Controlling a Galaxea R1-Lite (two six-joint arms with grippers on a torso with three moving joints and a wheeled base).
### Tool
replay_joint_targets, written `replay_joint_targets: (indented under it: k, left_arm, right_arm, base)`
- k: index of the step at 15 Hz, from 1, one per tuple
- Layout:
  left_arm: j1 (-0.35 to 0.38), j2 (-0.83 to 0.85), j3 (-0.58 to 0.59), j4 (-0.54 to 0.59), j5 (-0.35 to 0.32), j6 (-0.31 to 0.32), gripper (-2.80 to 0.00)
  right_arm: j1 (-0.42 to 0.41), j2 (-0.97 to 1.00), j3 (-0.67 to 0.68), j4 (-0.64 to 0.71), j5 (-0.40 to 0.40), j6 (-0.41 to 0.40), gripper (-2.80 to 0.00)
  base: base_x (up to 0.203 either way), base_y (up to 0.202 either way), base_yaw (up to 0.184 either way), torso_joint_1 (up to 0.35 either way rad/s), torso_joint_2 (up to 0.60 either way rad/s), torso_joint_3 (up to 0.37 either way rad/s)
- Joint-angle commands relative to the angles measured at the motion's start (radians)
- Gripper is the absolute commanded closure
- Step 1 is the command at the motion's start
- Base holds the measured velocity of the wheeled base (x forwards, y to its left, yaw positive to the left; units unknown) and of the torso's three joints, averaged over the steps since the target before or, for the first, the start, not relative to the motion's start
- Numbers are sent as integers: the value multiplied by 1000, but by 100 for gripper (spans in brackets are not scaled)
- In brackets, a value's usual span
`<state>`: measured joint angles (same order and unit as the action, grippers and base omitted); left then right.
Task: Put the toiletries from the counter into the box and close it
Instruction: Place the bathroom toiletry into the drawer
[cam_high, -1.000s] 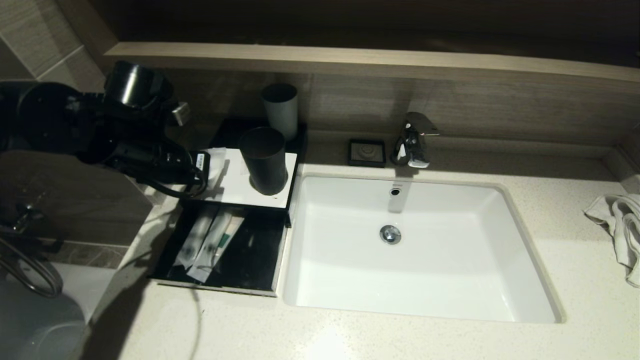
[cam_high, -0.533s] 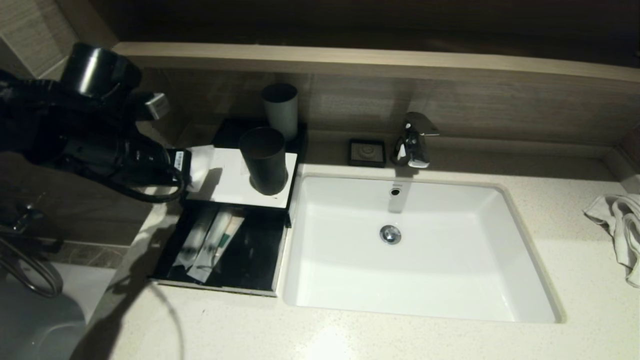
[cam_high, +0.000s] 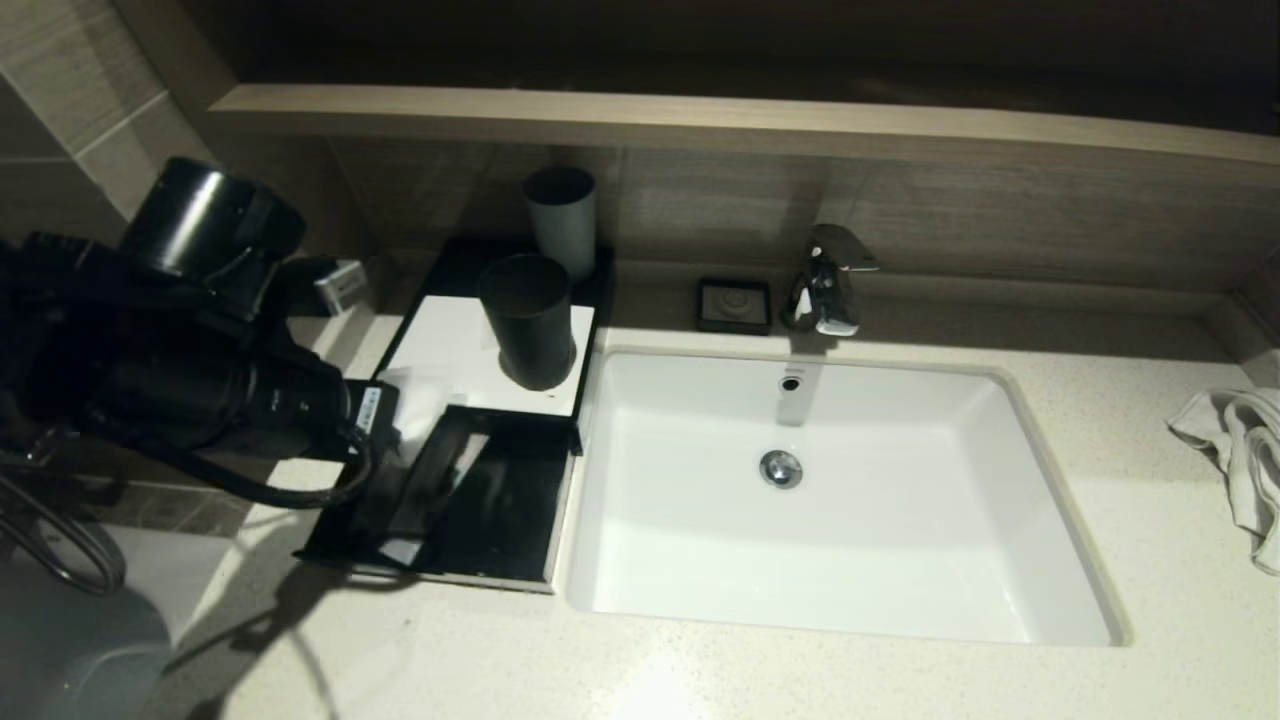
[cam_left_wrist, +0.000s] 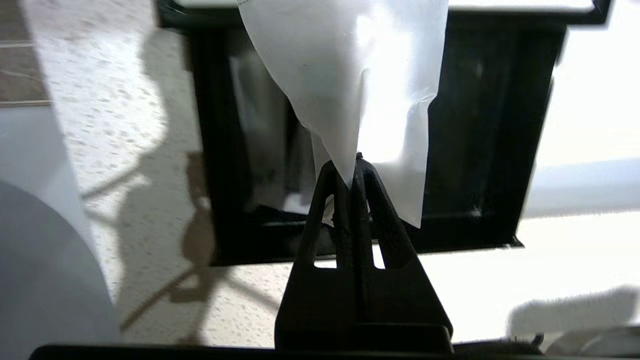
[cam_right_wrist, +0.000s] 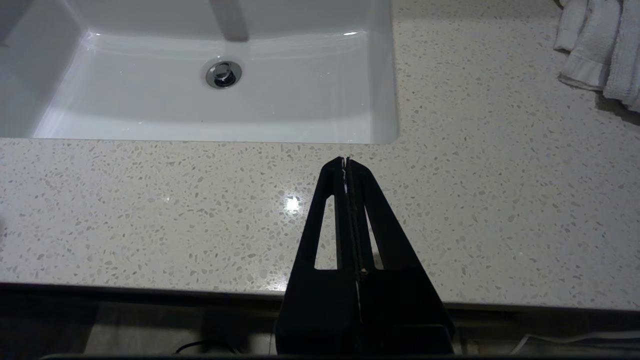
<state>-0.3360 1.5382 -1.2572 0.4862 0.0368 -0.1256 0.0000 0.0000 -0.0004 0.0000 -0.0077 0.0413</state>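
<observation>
**mike_r:** Left wrist view shows the small white packet (cam_left_wrist: 350, 75) pinched by one corner in the left tool (cam_left_wrist: 352, 167), fingers clamped tight on it. It hangs right over the open black drawer (cam_left_wrist: 480, 150) of the box (cam_high: 450, 350), not lying in it yet.

**jo77:** Yep, and two long packets (cam_high: 425, 490) already lie in that drawer, half in shadow. Dark cup (cam_high: 527, 320) stands on the box's white top, on the speckled tabletop (cam_high: 700, 670) beside the sink (cam_high: 830, 500). Right tool (cam_right_wrist: 346, 162) sits fully closed and empty over the tabletop's front edge.
</observation>
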Motion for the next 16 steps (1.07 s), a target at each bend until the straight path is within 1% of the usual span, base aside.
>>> replay_joint_targets:
  k: [1,4,11,16]
  left_arm:
    - [-46,-5,27,4,4,-2,0]
    - [-85,14,45,24,6,-5,0]
    - [-102,91,44,32,9,-3,0]
    - [-103,155,10,23,11,0,0]
  right_arm:
    - [0,0,0,0,0,0,0]
    - [0,0,0,0,0,0,0]
    - [0,0,0,0,0,0,0]
    - [0,0,0,0,0,0,0]
  base:
    - [0,0,0,0,0,0]
    - [0,0,0,0,0,0]
    - [0,0,0,0,0,0]
    - [0,0,0,0,0,0]
